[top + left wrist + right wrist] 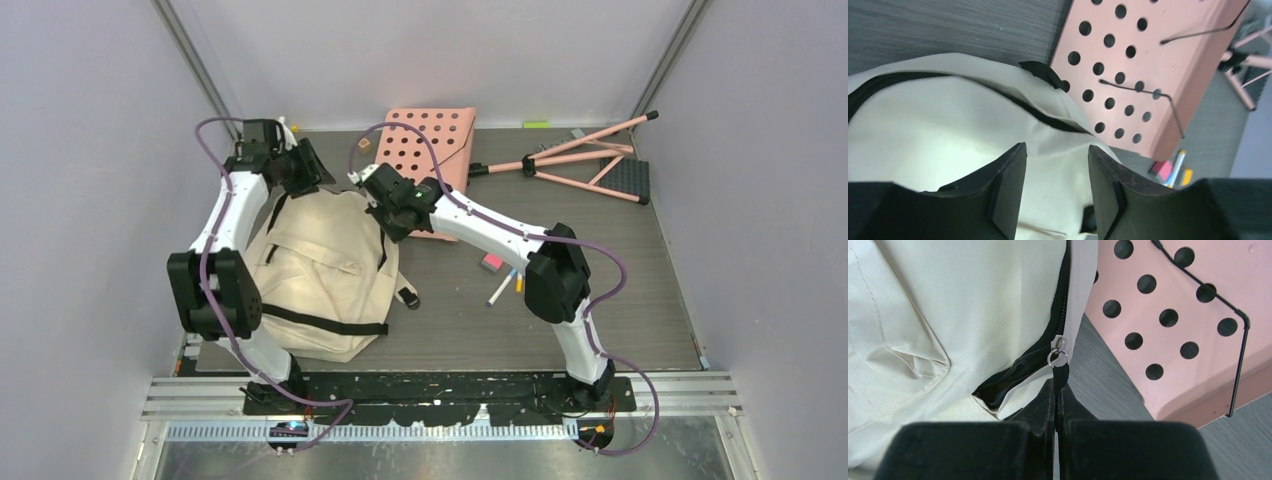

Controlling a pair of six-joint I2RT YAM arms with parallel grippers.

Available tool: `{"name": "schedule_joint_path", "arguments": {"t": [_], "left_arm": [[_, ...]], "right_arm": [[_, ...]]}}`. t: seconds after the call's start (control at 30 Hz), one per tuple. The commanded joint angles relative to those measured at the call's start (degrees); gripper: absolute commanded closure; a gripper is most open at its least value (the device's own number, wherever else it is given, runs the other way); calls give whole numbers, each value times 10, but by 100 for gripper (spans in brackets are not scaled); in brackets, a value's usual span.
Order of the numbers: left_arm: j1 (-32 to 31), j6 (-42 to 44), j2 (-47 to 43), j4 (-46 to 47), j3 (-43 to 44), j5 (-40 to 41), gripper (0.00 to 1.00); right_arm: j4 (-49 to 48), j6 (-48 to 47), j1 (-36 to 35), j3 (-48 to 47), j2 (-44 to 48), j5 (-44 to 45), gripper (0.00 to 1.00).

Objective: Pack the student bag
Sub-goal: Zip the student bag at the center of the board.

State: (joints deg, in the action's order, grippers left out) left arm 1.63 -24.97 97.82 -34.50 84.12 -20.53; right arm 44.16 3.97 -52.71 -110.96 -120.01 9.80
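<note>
A cream fabric backpack with black straps (320, 265) lies centre-left in the overhead view.
The right gripper (1056, 387) clamps its black zipper pull tab (1062, 372); the left gripper (1057, 160) hangs over the fabric, jaws parted, empty.

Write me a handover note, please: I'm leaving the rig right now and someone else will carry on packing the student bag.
The left gripper is open and holds nothing, fingers over the top of the student bag.
The right gripper is shut on the zipper pull.
The bag lies flat on the table, with the pink board beside its top. A pink eraser and pens lie to its right.
Done: zipper partly open.
Left: probably finish unzipping, then load the loose items; none can be seen inside.
</note>
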Motion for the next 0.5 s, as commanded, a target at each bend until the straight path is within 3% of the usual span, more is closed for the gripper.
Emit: {"name": "schedule_joint_path", "arguments": {"t": [0.0, 0.27, 0.47], "left_arm": [[6, -112, -96, -5, -26, 23, 48], [-44, -297, -115, 64, -119, -25, 43], [-110, -343, -83, 94, -111, -10, 40]], "right_arm": [[13, 27, -6, 23, 45, -4, 99], [-19, 32, -7, 72, 76, -2, 99], [-38, 25, -9, 96, 88, 2, 99]]}}
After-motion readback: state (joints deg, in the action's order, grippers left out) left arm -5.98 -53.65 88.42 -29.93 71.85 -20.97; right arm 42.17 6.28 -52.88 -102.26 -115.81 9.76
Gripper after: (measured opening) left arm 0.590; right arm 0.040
